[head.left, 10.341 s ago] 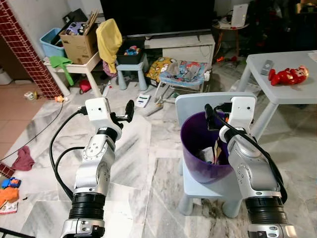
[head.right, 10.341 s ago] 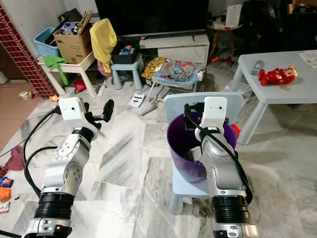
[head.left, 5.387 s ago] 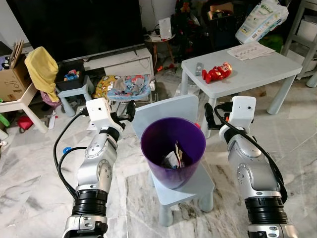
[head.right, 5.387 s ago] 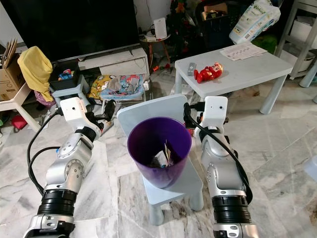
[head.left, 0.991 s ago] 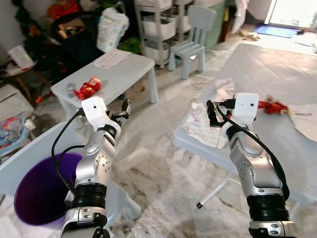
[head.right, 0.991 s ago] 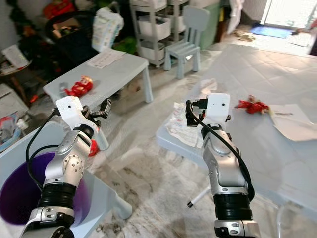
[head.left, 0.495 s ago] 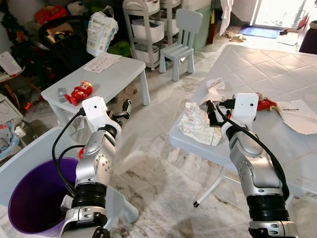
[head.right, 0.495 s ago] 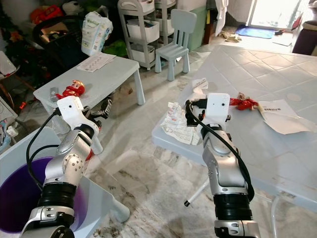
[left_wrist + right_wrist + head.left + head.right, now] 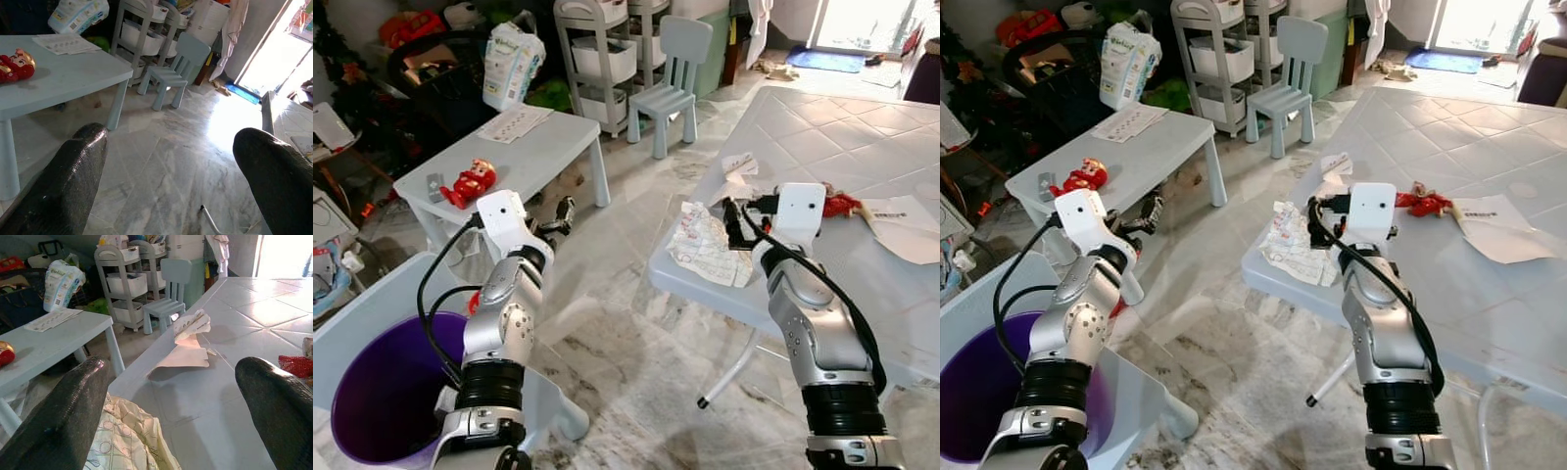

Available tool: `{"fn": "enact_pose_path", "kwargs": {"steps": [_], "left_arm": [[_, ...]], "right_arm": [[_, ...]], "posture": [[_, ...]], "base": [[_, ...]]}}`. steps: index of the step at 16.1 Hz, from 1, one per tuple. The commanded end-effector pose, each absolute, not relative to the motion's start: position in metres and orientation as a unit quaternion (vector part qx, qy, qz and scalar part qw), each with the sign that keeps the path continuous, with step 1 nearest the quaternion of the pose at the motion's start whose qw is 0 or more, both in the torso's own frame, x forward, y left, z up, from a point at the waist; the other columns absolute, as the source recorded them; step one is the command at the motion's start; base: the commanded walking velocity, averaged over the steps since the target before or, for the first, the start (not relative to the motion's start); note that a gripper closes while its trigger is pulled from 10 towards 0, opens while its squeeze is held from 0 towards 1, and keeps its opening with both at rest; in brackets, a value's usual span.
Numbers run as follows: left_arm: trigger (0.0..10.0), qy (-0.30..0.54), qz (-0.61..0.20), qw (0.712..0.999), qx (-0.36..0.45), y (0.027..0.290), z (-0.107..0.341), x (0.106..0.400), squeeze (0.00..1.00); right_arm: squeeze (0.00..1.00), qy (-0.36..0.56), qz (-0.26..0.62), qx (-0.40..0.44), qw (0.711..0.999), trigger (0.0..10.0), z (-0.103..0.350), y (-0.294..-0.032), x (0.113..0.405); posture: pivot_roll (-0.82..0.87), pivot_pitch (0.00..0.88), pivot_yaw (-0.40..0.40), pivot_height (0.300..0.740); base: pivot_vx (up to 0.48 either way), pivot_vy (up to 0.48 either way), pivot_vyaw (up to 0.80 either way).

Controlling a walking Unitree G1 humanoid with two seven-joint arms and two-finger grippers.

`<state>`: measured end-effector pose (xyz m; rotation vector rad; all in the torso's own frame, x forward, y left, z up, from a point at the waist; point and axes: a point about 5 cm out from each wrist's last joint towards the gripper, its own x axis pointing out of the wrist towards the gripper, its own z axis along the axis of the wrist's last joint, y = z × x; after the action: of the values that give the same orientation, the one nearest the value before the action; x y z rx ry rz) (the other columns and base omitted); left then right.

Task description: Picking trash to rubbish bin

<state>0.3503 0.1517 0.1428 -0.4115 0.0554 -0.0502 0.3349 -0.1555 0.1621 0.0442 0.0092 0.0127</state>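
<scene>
1. Crumpled wrapper (image 9: 705,247): lies at the near corner of the large white table (image 9: 891,294).
2. Right gripper (image 9: 732,227): fingers spread, empty, just above the wrapper.
3. Left gripper (image 9: 560,214): fingers apart, empty, over the floor.
4. Purple bin (image 9: 382,392): on a pale chair, lower left.

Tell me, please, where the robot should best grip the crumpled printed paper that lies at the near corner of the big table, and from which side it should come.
Probably from above with the right gripper, open beside it. The crumpled paper lies loose near the table corner, part of it hanging over the edge. Its raised folds in the middle give the fingers something to pinch; the flat overhanging edge would likely slip or tear.
</scene>
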Motion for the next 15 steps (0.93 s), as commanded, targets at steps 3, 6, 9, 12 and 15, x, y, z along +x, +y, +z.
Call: {"fn": "enact_pose_path", "kwargs": {"steps": [3, 6, 9, 12, 15], "left_arm": [[10.0, 0.025, -0.021, 0.979, -0.203, 0.1541, 0.1472, 0.3527, 0.0], [10.0, 0.025, -0.021, 0.978, -0.204, 0.1538, 0.1474, 0.353, 0.0], [10.0, 0.026, -0.022, 0.978, -0.207, 0.1529, 0.1474, 0.3533, 0.0], [10.0, 0.028, -0.026, 0.977, -0.208, 0.1518, 0.1469, 0.3534, 0.0], [10.0, 0.024, -0.03, 0.977, -0.208, 0.1505, 0.1478, 0.3534, 0.0]], "right_arm": [[0.0, -0.013, 0.01, 0.022, 1.0, 10.0, 0.1714, -0.1518, 0.3363], [0.0, -0.014, 0.01, 0.02, 1.0, 10.0, 0.1717, -0.1518, 0.3365], [0.0, -0.014, 0.009, 0.019, 1.0, 10.0, 0.172, -0.1522, 0.3365], [0.0, -0.014, 0.008, 0.018, 1.0, 10.0, 0.1719, -0.1527, 0.3362], [0.0, -0.014, 0.007, 0.017, 1.0, 10.0, 0.1719, -0.1529, 0.336]], "posture": [[-0.04, 0.0, 0.077, 0.74], [-0.04, 0.0, 0.074, 0.74], [-0.05, 0.0, 0.074, 0.74], [-0.05, 0.0, 0.075, 0.74], [-0.05, 0.0, 0.076, 0.74]], "base": [[0.0, 0.0, -0.45], [0.0, 0.0, 0.0], [0.0, 0.0, 0.0], [0.0, 0.32, 0.0], [0.0, 0.126, 0.0]]}}
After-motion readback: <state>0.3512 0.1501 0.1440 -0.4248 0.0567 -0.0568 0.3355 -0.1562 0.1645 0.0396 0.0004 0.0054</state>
